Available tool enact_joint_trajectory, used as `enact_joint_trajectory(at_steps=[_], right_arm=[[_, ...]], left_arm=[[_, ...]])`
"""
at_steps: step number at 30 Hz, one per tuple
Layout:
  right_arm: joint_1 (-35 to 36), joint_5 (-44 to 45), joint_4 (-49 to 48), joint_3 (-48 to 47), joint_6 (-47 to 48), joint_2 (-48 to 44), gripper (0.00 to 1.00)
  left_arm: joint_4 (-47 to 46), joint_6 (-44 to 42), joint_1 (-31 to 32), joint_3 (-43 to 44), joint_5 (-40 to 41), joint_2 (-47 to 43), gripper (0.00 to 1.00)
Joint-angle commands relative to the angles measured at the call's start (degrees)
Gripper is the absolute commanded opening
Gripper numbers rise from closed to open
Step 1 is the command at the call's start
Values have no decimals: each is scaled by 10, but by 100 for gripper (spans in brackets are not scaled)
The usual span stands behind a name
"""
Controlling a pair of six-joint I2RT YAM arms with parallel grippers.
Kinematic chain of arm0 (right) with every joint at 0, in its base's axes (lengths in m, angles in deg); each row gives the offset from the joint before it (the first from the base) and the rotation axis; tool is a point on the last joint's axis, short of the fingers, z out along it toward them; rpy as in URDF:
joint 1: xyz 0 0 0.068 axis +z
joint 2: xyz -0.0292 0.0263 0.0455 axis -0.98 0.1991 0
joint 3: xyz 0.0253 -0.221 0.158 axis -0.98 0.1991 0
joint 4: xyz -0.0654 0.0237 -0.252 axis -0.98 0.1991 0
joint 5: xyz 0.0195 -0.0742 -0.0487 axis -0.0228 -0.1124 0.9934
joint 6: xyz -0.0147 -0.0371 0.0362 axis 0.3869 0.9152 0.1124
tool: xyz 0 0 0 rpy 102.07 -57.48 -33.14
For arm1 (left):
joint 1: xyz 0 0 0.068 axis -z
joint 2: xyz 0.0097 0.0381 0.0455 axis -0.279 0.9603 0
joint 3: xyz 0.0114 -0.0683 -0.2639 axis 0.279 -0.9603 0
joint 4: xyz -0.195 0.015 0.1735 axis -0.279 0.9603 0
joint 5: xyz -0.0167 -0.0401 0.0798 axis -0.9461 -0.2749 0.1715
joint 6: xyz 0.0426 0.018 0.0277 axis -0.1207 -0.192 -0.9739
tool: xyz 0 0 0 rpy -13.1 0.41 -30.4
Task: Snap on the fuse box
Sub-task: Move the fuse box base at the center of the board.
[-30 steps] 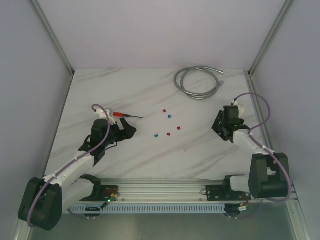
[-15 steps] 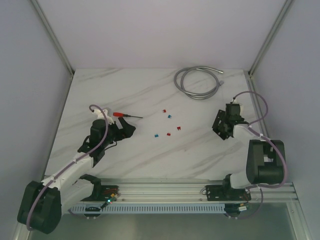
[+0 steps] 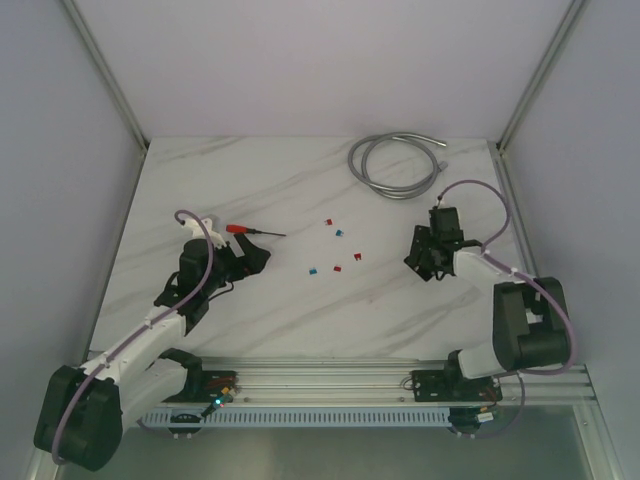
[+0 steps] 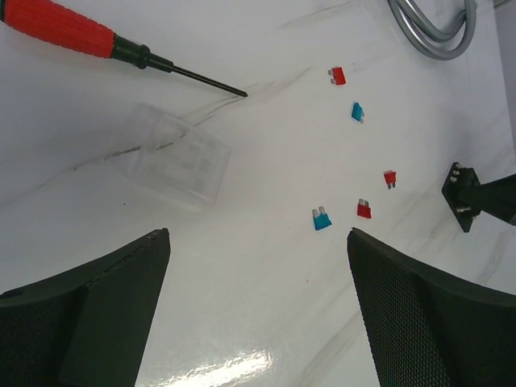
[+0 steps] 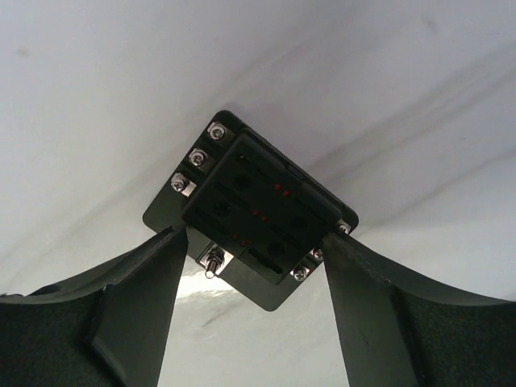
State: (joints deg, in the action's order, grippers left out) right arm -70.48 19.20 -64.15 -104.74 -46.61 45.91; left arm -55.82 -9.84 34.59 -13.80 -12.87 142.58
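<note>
The fuse box is a black square block on a plate with corner screws, its slots empty and small red dots on its face. My right gripper is shut on it, one fingertip against each side of the plate. From above the fuse box is at the right of the table, held by the right gripper. It also shows at the right edge of the left wrist view as the fuse box. My left gripper is open over bare table, with a clear plastic cover just beyond its fingers.
A red-handled screwdriver lies beside the left gripper. Several loose red and blue fuses are scattered mid-table. A coiled grey cable lies at the back right. Walls and frame posts bound the table's sides.
My right gripper has moved left and slightly toward the table's middle, and the fuse box has come along with it. The left arm has shifted only slightly.
</note>
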Motion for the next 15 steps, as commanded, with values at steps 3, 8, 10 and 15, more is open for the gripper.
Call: enact_joint_trajectory(at_steps=[3, 8, 10, 15], right_arm=[[49, -70, 59, -24, 4, -8, 77], [97, -113, 75, -21, 2, -29, 80], [106, -79, 77, -23, 2, -39, 81], [95, -2, 47, -27, 27, -61, 83]], left_arm=[[8, 10, 2, 2, 2, -3, 100], [8, 12, 2, 5, 2, 3, 100], [8, 13, 1, 5, -2, 6, 100], [9, 13, 2, 5, -10, 6, 100]])
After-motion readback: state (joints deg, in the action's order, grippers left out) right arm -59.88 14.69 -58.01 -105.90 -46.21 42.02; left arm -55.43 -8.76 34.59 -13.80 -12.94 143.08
